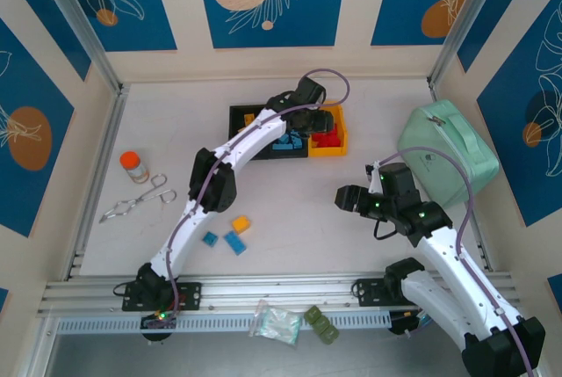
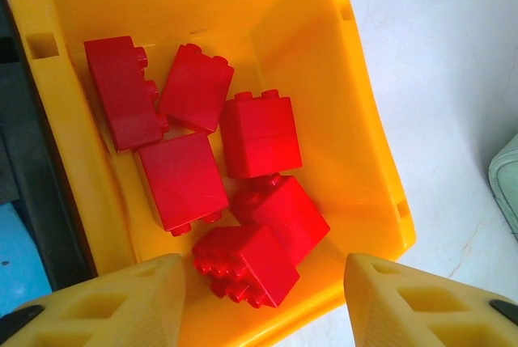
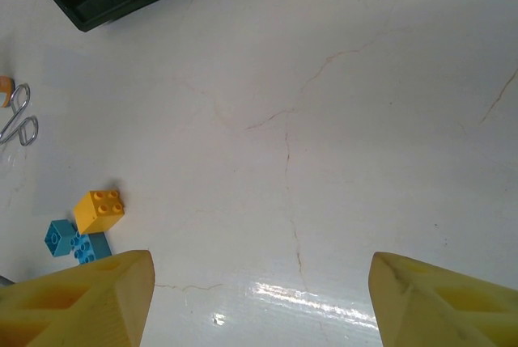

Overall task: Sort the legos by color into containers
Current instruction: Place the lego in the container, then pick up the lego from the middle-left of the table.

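Bare table point(image 1: 299, 197) between 3 loose legos point(image 1: 241, 223) and mint-green case point(image 1: 448, 153)

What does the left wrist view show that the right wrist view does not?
Left wrist: the yellow bin holding six red bricks, below the open left gripper. Right wrist: a loose yellow brick and blue bricks lying on the table, before the open right gripper. Both: the white table.
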